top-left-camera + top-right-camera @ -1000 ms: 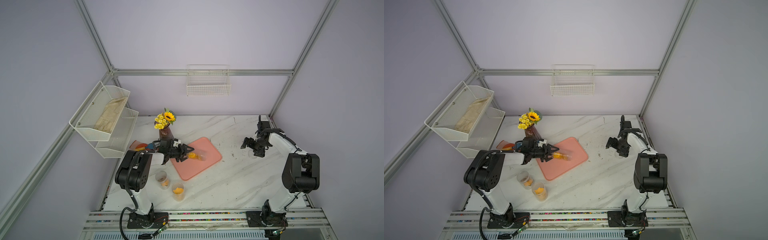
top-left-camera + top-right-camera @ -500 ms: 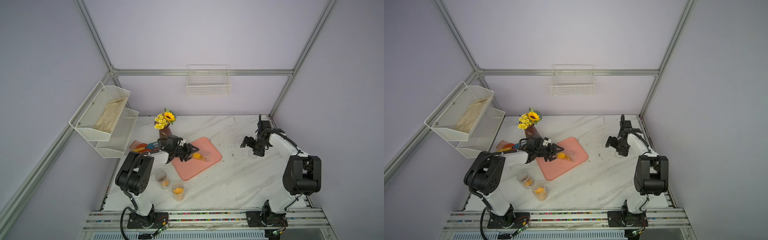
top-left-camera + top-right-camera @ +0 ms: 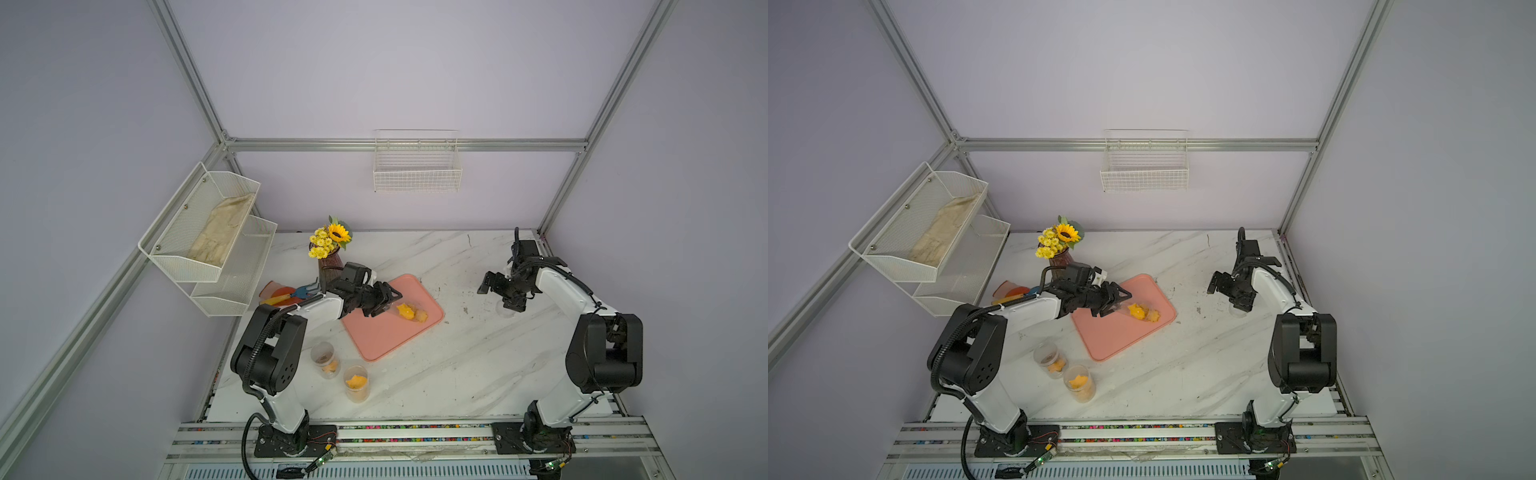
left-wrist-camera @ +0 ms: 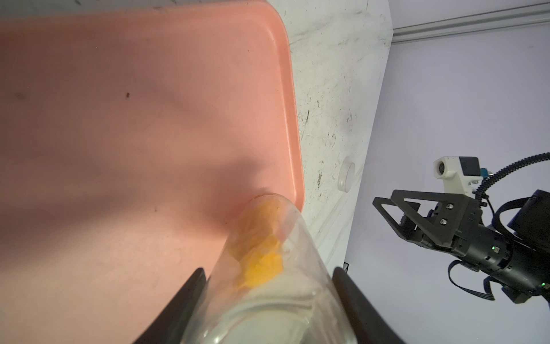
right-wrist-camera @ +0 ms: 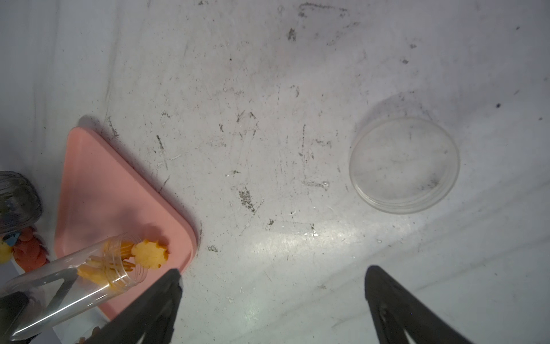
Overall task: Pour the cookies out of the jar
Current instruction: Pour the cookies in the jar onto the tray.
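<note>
On the marble worktop (image 3: pixel 457 365) a pink tray (image 3: pixel 382 338) is laid. A tilted clear jar (image 5: pixel 74 280) is pinched by the left hand (image 3: pixel 384 302), with cookies (image 5: pixel 150 253) at its mouth. The right hand (image 5: pixel 273 271) is held spread.

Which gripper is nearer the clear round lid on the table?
Right. The right gripper hangs open near the clear round lid; the left gripper, holding the clear jar, is away over the pink tray.

Soft even light, jar (image 4: pixel 282 309) blurred up close, tabletop (image 5: pixel 297 238) glare
</note>
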Tool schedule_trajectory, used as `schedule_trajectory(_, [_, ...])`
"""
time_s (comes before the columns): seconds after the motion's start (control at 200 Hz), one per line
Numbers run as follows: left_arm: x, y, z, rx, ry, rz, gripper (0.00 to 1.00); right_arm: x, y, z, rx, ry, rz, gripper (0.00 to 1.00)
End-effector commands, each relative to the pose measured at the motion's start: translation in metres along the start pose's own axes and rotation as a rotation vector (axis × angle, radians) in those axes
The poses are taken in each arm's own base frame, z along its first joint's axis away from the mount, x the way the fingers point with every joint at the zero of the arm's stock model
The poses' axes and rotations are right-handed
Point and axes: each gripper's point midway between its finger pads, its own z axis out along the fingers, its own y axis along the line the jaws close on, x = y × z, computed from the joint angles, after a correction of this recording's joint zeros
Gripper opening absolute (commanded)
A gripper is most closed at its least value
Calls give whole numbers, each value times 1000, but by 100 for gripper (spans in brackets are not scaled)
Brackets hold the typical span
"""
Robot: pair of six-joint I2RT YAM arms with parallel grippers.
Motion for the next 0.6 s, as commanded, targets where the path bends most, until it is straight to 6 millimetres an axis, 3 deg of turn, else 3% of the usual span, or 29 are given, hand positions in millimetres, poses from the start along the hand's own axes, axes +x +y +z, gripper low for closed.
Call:
schedule_trajectory(0.0, [-21, -44, -13, 52, -56, 111, 57, 3, 4, -5, -5, -9, 4, 97])
schedule_trajectory(0.215, [-23, -46, -13, 43, -55, 131, 57, 5, 10, -4, -11, -10, -4, 97])
schedule_trajectory(0.45, [-21, -89, -17, 89, -30, 226, 57, 2, 21, -3, -31, -25, -12, 97])
schedule_trajectory(0.595, [-16, -80, -10, -1, -8, 268, 57, 2, 28, -1, -31, -22, -19, 97])
